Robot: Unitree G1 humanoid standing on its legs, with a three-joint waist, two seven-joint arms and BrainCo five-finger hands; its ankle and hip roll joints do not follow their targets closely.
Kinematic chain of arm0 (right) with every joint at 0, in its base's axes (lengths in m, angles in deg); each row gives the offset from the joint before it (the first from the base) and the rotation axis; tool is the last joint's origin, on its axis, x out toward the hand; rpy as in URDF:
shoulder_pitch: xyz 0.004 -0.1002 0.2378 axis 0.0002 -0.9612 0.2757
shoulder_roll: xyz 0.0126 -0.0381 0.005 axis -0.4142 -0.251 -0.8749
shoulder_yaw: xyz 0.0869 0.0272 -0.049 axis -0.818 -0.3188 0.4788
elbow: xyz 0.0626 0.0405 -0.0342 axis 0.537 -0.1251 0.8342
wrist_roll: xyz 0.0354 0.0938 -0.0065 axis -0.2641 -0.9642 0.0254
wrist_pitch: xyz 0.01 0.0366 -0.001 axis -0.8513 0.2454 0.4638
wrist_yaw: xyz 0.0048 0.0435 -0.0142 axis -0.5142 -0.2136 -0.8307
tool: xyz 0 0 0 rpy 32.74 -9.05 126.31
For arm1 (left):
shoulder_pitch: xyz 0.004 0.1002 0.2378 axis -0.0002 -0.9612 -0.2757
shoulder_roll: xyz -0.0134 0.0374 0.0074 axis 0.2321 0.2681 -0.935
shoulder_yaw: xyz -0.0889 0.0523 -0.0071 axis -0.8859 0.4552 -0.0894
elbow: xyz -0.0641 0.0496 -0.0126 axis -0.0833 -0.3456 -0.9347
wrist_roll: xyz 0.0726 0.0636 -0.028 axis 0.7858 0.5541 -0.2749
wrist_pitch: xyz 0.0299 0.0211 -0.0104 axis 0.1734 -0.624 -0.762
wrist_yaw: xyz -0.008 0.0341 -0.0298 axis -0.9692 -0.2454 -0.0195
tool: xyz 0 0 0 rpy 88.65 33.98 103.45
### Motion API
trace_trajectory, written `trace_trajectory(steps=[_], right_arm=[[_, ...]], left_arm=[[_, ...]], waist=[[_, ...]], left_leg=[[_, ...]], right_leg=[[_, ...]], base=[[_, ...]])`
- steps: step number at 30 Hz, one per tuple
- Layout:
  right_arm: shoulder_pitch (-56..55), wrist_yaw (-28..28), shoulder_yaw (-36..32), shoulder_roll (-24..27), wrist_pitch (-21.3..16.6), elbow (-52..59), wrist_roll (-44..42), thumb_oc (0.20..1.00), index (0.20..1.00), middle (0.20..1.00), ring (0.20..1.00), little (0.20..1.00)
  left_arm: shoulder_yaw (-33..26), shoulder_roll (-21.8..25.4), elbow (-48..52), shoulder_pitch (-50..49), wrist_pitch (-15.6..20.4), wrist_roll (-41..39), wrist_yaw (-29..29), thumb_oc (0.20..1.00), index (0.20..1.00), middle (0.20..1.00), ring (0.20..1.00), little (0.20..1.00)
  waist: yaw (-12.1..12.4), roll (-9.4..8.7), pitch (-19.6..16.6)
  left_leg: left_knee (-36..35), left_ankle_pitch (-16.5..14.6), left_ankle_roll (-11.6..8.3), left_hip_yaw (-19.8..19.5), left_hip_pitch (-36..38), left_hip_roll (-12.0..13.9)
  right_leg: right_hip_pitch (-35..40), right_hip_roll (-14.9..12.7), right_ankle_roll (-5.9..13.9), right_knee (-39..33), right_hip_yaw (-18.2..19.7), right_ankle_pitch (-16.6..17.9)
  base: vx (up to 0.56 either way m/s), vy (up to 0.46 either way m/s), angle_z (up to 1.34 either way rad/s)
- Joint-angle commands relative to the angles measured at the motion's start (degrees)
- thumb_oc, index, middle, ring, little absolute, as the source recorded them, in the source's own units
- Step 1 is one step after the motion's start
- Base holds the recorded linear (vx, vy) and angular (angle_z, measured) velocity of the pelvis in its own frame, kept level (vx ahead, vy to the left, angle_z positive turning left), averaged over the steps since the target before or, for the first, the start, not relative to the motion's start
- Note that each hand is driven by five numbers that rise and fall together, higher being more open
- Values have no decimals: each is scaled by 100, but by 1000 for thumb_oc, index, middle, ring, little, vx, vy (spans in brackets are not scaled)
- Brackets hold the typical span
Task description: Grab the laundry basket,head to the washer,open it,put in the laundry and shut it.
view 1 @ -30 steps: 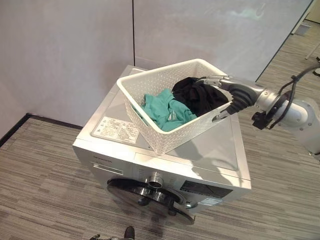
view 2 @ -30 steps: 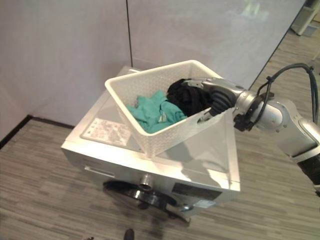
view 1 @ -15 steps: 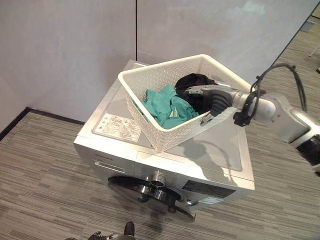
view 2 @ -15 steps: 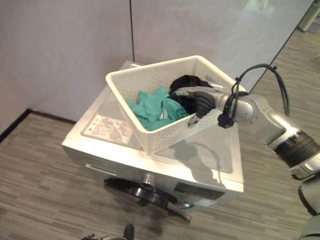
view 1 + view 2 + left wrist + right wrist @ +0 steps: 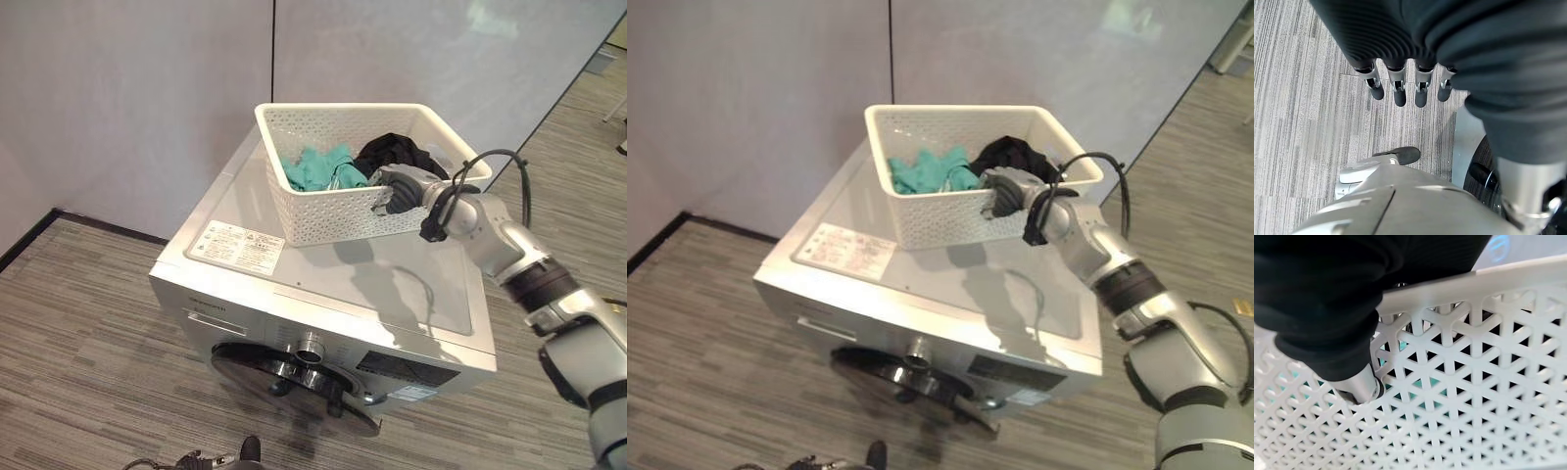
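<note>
Our R hand (image 5: 397, 190) grips the basket (image 5: 323, 211) at its near rim; fingers go over the rim to the inside w/ thumb (image 5: 1359, 387) pressed on the outer lattice wall, so it's pinching the wall; R arm comes in from lower right across the washer (image 5: 392, 284) top. Basket sits flat on the washer lid, toward the back, near the wall (image 5: 127, 98); inside we see a teal cloth (image 5: 315, 168) on the left and a black cloth (image 5: 397, 153) on the right, touching each other. Black cloth lies just beside our R hand. Washer door (image 5: 294, 377) at the front faces us, stands ajar; knob (image 5: 311, 348) above it; label sticker (image 5: 235, 245) on the lid's front left. Our L hand (image 5: 1405, 85) hangs low over the grey floor (image 5: 1298, 122), fingers straight and relaxed, holding nothing; part of the washer front shows beside it.
</note>
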Motion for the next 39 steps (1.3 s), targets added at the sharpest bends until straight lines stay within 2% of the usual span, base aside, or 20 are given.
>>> trace_trajectory(steps=[1, 2, 8, 11, 15, 20, 25, 27, 28, 29, 34, 36, 39], right_arm=[[-51, 242, -99, -400, 533, -775, -218, 200, 200, 200, 200, 200], [90, 312, -91, -653, 543, -1219, -293, 200, 200, 200, 200, 200], [857, 284, 181, -1121, 662, -1907, -477, 200, 200, 200, 200, 200], [1549, 290, 358, -1624, 791, -2464, -702, 200, 200, 200, 200, 200], [1947, 257, 525, -1939, 841, -2914, -856, 200, 200, 200, 200, 200], [2334, 44, 709, -2157, 962, -2617, -1749, 200, 200, 200, 200, 200], [2397, -49, 777, -2066, 1021, -2045, -1715, 200, 200, 200, 200, 200], [2326, -120, 684, -1851, 986, -1208, -1512, 200, 200, 200, 200, 200], [2312, -130, 677, -1838, 1002, -1180, -1504, 200, 200, 200, 200, 200], [2117, -142, 496, -1602, 1010, -408, -1391, 200, 200, 200, 200, 200], [820, -223, -461, -724, 886, 1520, -814, 200, 200, 200, 200, 200], [329, -255, -724, -602, 849, 1787, -500, 200, 200, 200, 200, 200], [-305, -279, -984, -717, 830, 1961, -91, 200, 200, 200, 200, 200]], left_arm=[[197, -61, -345, 73, -127, 7, 102, 1000, 1000, 1000, 1000, 1000], [271, -67, -388, 114, -157, 21, 126, 1000, 1000, 1000, 1000, 1000], [387, -21, -438, 204, -211, -27, 156, 1000, 1000, 1000, 1000, 1000], [478, -5, -488, 276, -265, -135, 183, 1000, 1000, 1000, 1000, 1000], [538, 14, -538, 318, -304, -160, 224, 1000, 1000, 1000, 1000, 1000], [526, 132, -658, 263, -390, -180, 307, 1000, 1000, 1000, 1000, 1000], [498, 133, -680, 225, -422, -170, 317, 1000, 1000, 1000, 1000, 1000], [435, 77, -702, 219, -451, -146, 317, 1000, 1000, 1000, 1000, 1000], [439, 76, -703, 219, -451, -145, 317, 1000, 1000, 1000, 1000, 1000], [372, 31, -697, 211, -467, -129, 283, 1000, 1000, 1000, 1000, 1000], [227, -227, -654, 152, -489, 87, 226, 1000, 1000, 1000, 1000, 1000], [244, -343, -628, 146, -491, 204, 228, 1000, 1000, 1000, 1000, 1000], [344, -484, -561, 179, -503, 322, 227, 1000, 1000, 1000, 1000, 1000]], waist=[[61, -121, -155], [67, -140, -197], [66, -183, -316], [64, -205, -379], [72, -228, -424], [9, -272, -589], [-78, -253, -653], [-205, -200, -672], [-197, -200, -671], [-272, -161, -671], [-514, 37, -654], [-569, 107, -647], [-593, 197, -648]], left_leg=[[17, -323, -78, 20, 279, -53], [17, -338, -71, 50, 334, -45], [17, -363, -68, 138, 433, -10], [17, -340, -62, 181, 452, 11], [17, -337, -58, 181, 466, 20], [17, -353, -41, 212, 588, 10], [17, -380, -34, 254, 672, 9], [17, -397, -29, 346, 738, 14], [17, -399, -29, 350, 742, 15], [17, -412, -28, 414, 787, 24], [17, -497, 15, 613, 943, 37], [17, -530, 29, 662, 997, 36], [17, -575, 43, 691, 1059, 23]], right_leg=[[-148, -195, 469, -160, 600, 996], [-120, -175, 465, -146, 628, 990], [-92, -132, 462, -158, 756, 1002], [-128, -101, 444, -168, 848, 1039], [-127, -83, 436, -177, 886, 1055], [-48, -56, 433, -113, 960, 1047], [-2, -57, 431, -83, 987, 1018], [3, -54, 433, -66, 1056, 1005], [4, -53, 433, -65, 1060, 1005], [12, -41, 427, -54, 1107, 994], [18, -25, 438, -31, 1291, 985], [46, -29, 447, -48, 1326, 979], [87, -29, 456, -76, 1369, 979]], base=[[-13, 2, -4], [-27, 3, -5], [-36, 10, -15], [-69, 18, -21], [-29, 10, -8], [-16, 10, -3], [-2, 4, -1], [-23, 22, -12], [-36, 14, -23], [-27, 10, -24], [-14, 8, -26], [13, 6, -34], [7, 5, -26]])
